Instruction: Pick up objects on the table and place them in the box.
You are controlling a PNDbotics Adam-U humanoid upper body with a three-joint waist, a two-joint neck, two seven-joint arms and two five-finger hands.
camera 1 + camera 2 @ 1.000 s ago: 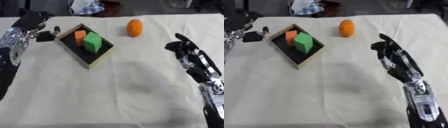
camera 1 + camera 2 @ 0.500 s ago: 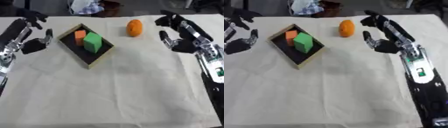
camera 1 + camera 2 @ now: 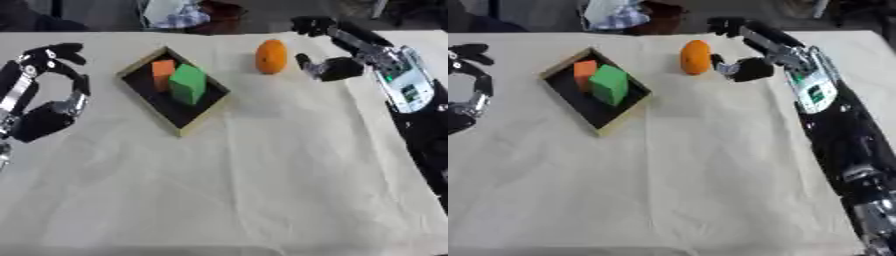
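Note:
An orange fruit [image 3: 271,56] lies on the cloth at the back, right of the box. The wooden box [image 3: 173,90] with a dark inside holds an orange block [image 3: 163,74] and a green block [image 3: 188,83]. My right hand [image 3: 337,52] is just right of the orange, fingers and thumb spread wide around empty air, a small gap from the fruit. My left hand [image 3: 51,95] hangs open at the left edge, well left of the box, holding nothing.
A cream cloth [image 3: 245,180] covers the table, with wide bare room in front and at the middle. Behind the far edge lie a crumpled white and blue cloth [image 3: 179,14] and dark objects.
My right hand has swung from the table's right side up to the back and now sits beside the orange. My left hand has drifted away from the box toward the left edge.

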